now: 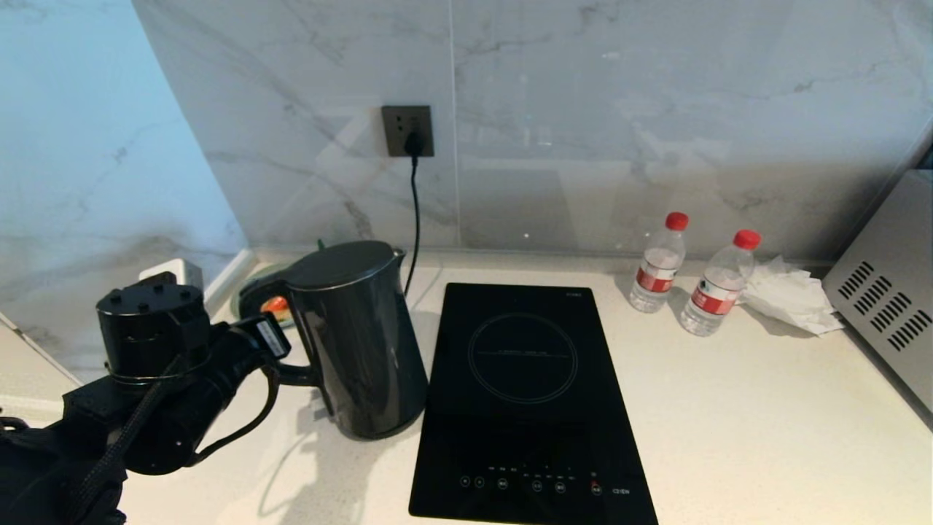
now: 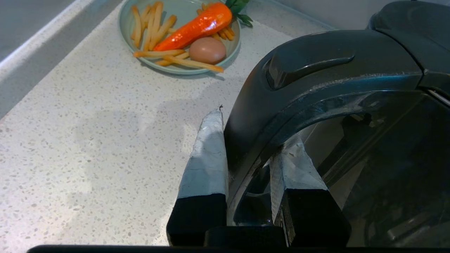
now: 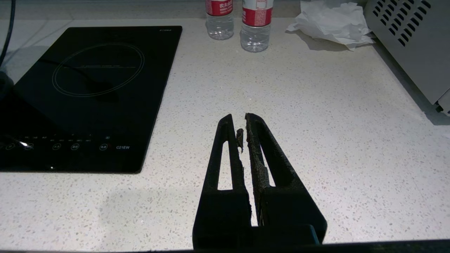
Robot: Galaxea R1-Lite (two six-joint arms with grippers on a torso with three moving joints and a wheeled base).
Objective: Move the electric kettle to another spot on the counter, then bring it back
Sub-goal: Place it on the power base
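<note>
The electric kettle [image 1: 361, 343] is a tall glossy black jug with a flat lid. It is upright on the counter [image 1: 729, 408], just left of the hob; I cannot tell whether its bottom touches the stone. My left gripper [image 1: 286, 364] reaches in from the left. In the left wrist view the left gripper [image 2: 255, 128] is shut on the kettle's loop handle [image 2: 316, 70], one taped finger [image 2: 207, 158] outside the loop and one inside. My right gripper [image 3: 239, 117] hangs shut and empty above bare counter [image 3: 316, 123], right of the hob.
A black glass hob [image 1: 521, 394] lies beside the kettle. Behind the kettle sits a green plate [image 2: 126, 21] of toy food. Two water bottles [image 1: 658, 262], crumpled tissue [image 1: 791, 295] and a grey appliance [image 1: 885, 306] stand at the right. A cord hangs from the wall socket [image 1: 407, 131].
</note>
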